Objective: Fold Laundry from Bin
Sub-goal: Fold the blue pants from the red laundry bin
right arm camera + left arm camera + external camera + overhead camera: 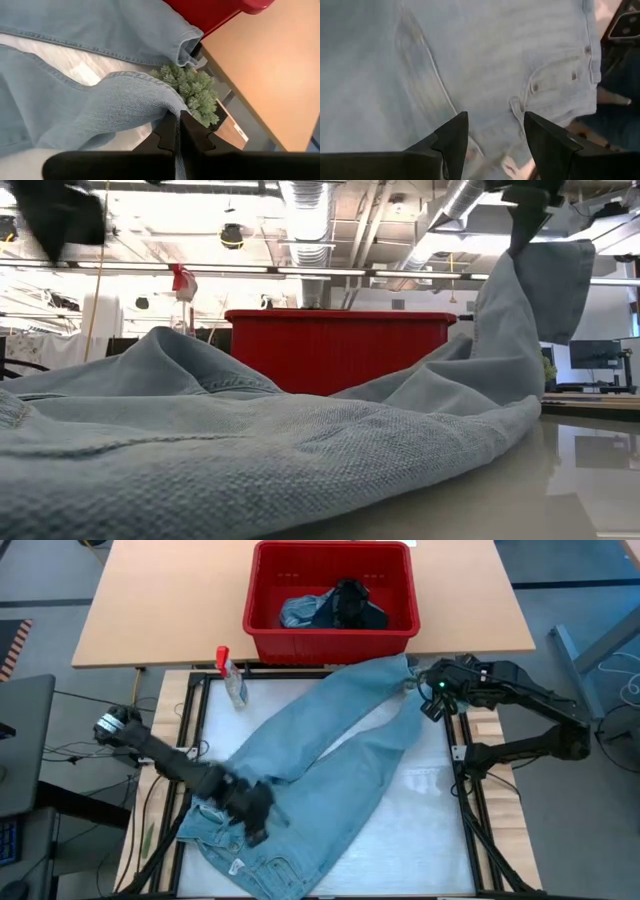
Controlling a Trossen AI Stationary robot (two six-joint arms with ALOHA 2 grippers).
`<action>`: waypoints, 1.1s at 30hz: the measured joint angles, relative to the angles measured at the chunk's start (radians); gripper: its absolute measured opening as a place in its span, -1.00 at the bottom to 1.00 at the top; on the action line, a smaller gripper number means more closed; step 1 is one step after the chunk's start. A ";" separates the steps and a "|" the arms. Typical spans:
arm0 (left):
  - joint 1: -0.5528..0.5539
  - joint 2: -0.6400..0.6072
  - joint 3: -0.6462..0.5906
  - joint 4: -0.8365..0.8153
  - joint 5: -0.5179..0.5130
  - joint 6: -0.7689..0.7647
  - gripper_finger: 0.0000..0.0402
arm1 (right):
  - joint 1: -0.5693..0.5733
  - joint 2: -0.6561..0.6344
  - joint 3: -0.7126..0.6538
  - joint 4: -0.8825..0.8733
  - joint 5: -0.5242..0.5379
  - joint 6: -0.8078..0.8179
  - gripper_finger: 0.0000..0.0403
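One pair of light blue jeans (330, 755) spread across counter (430, 810) before red bin (330, 635). Right gripper (428, 690) fingers pinched on leg hem, lifted. Left gripper (255, 815) fingers apart above waistband, empty.

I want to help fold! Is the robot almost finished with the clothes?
Not nearly. One pair of faded light-blue denim jeans is out, spread unfolded on the table. The right gripper pinches a leg hem; the left gripper hovers open over the waistband. More clothes wait in the bright red plastic bin.
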 joint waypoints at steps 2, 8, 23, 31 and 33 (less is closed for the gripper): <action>-0.068 0.001 0.000 -0.007 -0.040 -0.117 -0.10 | 0.000 0.000 0.000 0.010 -0.016 0.000 -0.78; -0.208 0.075 -0.003 0.004 -0.120 -0.491 -0.10 | 0.001 0.000 0.000 0.053 -0.089 0.000 -0.59; -0.201 0.263 -0.004 0.004 -0.052 -0.785 -0.10 | 0.001 0.001 0.000 0.066 -0.173 -0.001 0.16; -0.193 0.269 -0.004 -0.090 -0.056 -0.728 -0.10 | 0.001 0.002 0.000 0.065 -0.191 -0.001 0.19; -0.192 0.290 -0.015 -0.025 -0.052 -0.666 -0.10 | 0.001 0.002 0.000 0.065 -0.191 -0.003 0.19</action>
